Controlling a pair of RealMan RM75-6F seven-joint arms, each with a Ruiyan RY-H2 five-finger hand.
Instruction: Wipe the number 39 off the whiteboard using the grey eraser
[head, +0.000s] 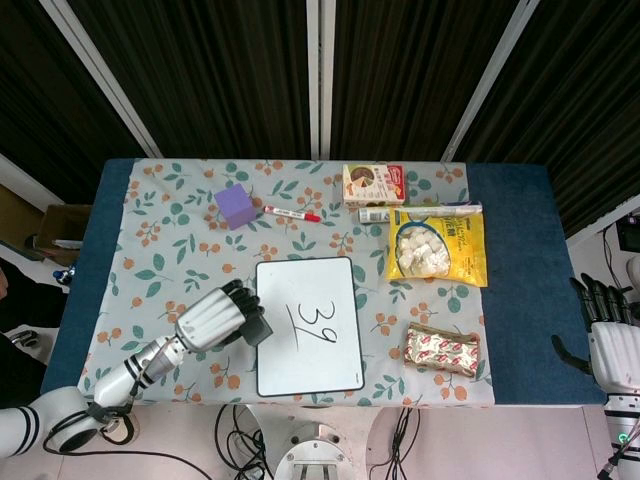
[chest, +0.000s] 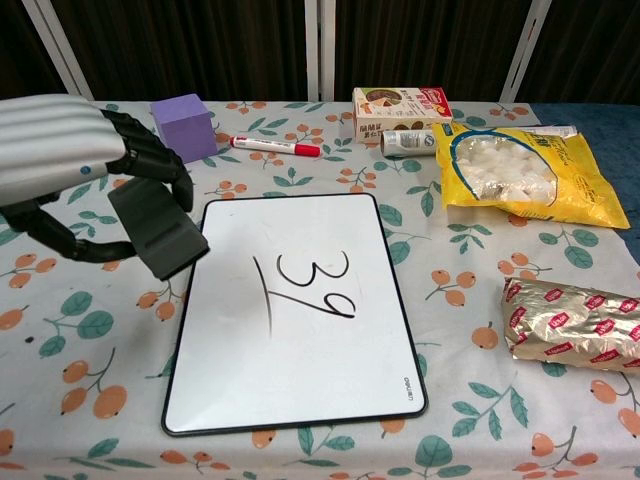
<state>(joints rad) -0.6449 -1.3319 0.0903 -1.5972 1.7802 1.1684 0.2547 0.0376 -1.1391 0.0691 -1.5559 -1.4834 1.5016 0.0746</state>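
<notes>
The whiteboard (head: 308, 325) (chest: 295, 308) lies flat on the floral cloth with a black "39" (head: 318, 320) (chest: 312, 283) and an underline stroke written on it. My left hand (head: 217, 317) (chest: 70, 160) grips the grey eraser (head: 257, 330) (chest: 158, 227), held above the board's left edge. The eraser's dark face hangs over the board's upper left corner in the chest view. My right hand (head: 610, 340) stays off the table at the far right, fingers apart and holding nothing.
A purple cube (head: 236, 206) and a red marker (head: 292, 213) lie behind the board. A snack box (head: 373, 184), a tube (head: 418, 212), a yellow bag (head: 437, 246) and a foil packet (head: 443, 350) sit to the right.
</notes>
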